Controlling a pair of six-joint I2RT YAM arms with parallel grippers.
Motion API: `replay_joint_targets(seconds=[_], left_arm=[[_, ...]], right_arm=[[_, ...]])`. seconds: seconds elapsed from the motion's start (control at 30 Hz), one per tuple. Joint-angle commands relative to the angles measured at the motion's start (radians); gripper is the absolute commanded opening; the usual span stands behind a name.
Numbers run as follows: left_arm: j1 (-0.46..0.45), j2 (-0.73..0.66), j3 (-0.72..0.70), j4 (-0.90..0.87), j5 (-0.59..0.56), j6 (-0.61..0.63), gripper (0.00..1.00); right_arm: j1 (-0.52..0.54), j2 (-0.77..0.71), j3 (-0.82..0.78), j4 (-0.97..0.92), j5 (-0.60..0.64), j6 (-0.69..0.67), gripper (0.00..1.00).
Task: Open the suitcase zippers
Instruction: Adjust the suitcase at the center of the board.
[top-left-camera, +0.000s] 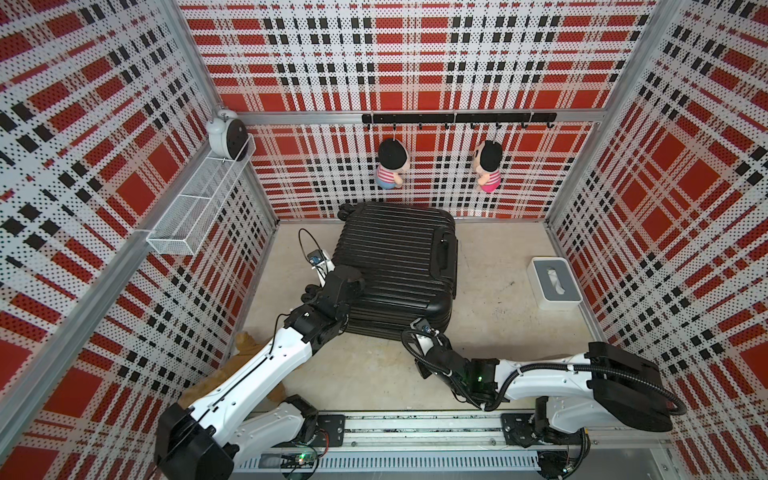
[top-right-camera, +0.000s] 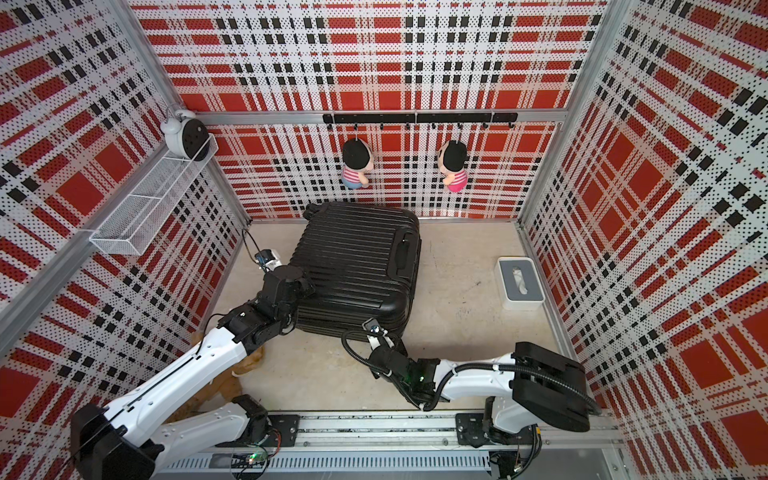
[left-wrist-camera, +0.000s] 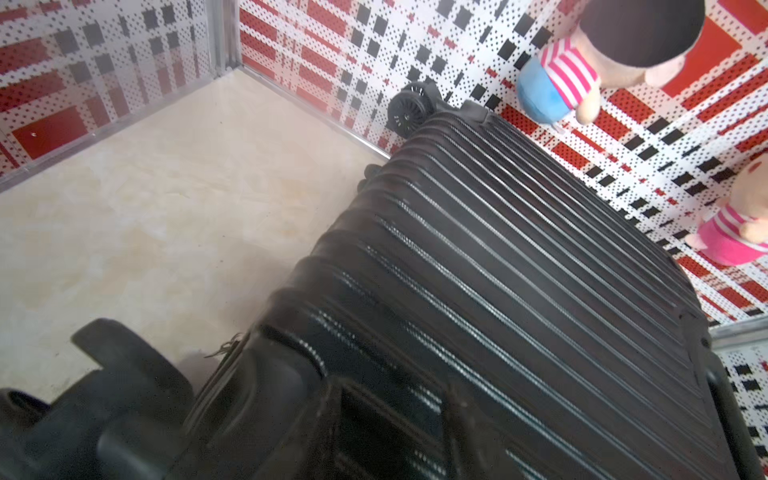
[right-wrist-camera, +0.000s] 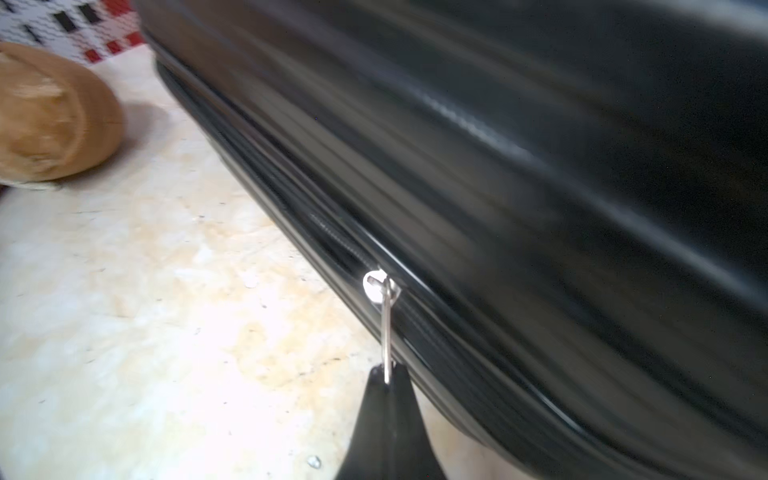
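Silver zipper pull (right-wrist-camera: 387, 324) on the suitcase's (top-left-camera: 395, 266) near side is pinched in our right gripper (right-wrist-camera: 388, 376). We judge little of the zippers (right-wrist-camera: 332, 232) parted, most left. Farther in, our left gripper (top-left-camera: 328, 291) meets the suitcase's left side, jaws unreadable; the suitcase reaches the table's (top-left-camera: 498, 374) back edge.

Two dolls (top-left-camera: 392, 164) hang from the hook rail (top-left-camera: 457, 118); a clock (top-left-camera: 226, 135) sits left of it, a tissue box (top-left-camera: 555, 282) right, nearer.

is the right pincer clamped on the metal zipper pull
Yes, in the right wrist view the right pincer is shut on the thin silver zipper pull at the suitcase seam.
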Motion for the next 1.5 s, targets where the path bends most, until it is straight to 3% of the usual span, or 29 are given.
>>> replay_joint_targets(seconds=[0.0, 0.27, 0.4, 0.57, 0.63, 0.83, 0.97, 1.1, 1.23, 1.47], left_arm=[[0.000, 0.125, -0.113, -0.298, 0.104, -0.051, 0.42], [0.018, 0.133, -0.113, -0.294, 0.098, -0.045, 0.41], [0.021, 0.151, -0.114, -0.289, 0.096, -0.042, 0.41], [0.031, 0.151, -0.113, -0.287, 0.094, -0.041, 0.41], [0.033, 0.154, -0.115, -0.286, 0.093, -0.039, 0.41], [0.023, 0.169, -0.121, -0.283, 0.085, -0.045, 0.40], [0.013, 0.143, -0.106, -0.286, 0.097, -0.034, 0.40], [-0.017, 0.069, -0.034, -0.343, 0.103, -0.049, 0.54], [-0.025, -0.014, -0.033, -0.406, 0.150, -0.090, 0.79], [-0.024, -0.223, -0.066, -0.611, 0.151, -0.299, 0.96]], right_arm=[[0.009, -0.041, 0.007, -0.193, 0.166, 0.131, 0.00], [0.026, -0.169, -0.073, -0.382, 0.267, 0.367, 0.00], [0.033, -0.277, -0.156, -0.367, 0.279, 0.389, 0.00], [0.002, -0.389, -0.167, -0.529, 0.304, 0.480, 0.00], [-0.050, -0.465, -0.189, -0.513, 0.267, 0.452, 0.00], [-0.356, -0.601, -0.225, -0.327, -0.014, 0.223, 0.00], [-0.389, -0.595, -0.199, -0.274, -0.093, 0.157, 0.00], [-0.390, -0.555, -0.189, -0.258, -0.118, 0.146, 0.00], [-0.397, -0.519, -0.175, -0.253, -0.133, 0.143, 0.00], [-0.414, -0.518, -0.180, -0.248, -0.170, 0.141, 0.00]])
